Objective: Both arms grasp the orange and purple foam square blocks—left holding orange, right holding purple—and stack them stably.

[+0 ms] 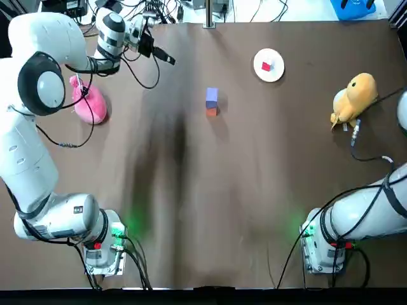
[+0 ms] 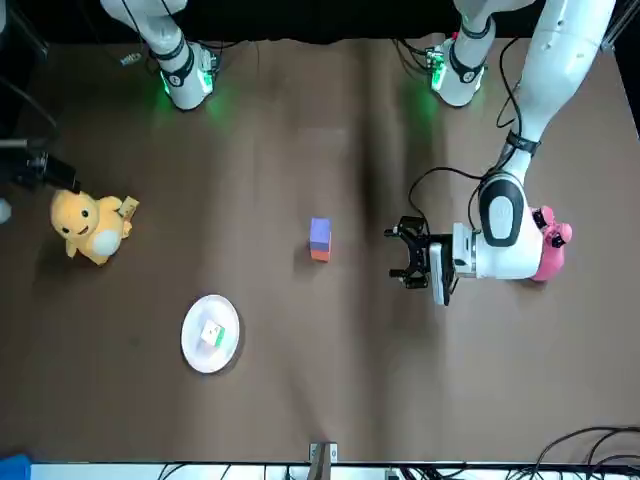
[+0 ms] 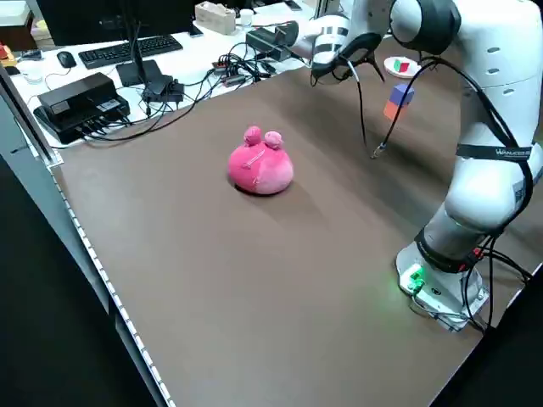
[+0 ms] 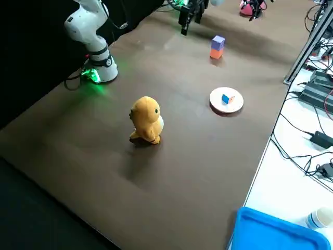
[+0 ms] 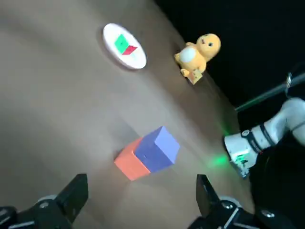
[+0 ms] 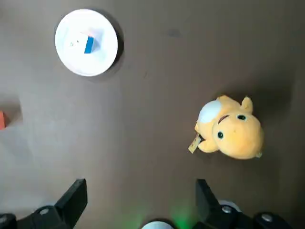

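Brown worktop (image 1: 254, 190): purple block (image 2: 319, 232) rests on orange block (image 2: 320, 254). Likely light, squashy foam, so you should pinch opposite flat faces gently. Left fingers (image 5: 76, 195), right fingers (image 6: 74, 198): spread, empty.

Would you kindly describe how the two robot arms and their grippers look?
Both are white with rounded links. The left arm has grey joint caps and a black cable; the right arm carries cables too. The left gripper and right gripper are black. Each base glows green.
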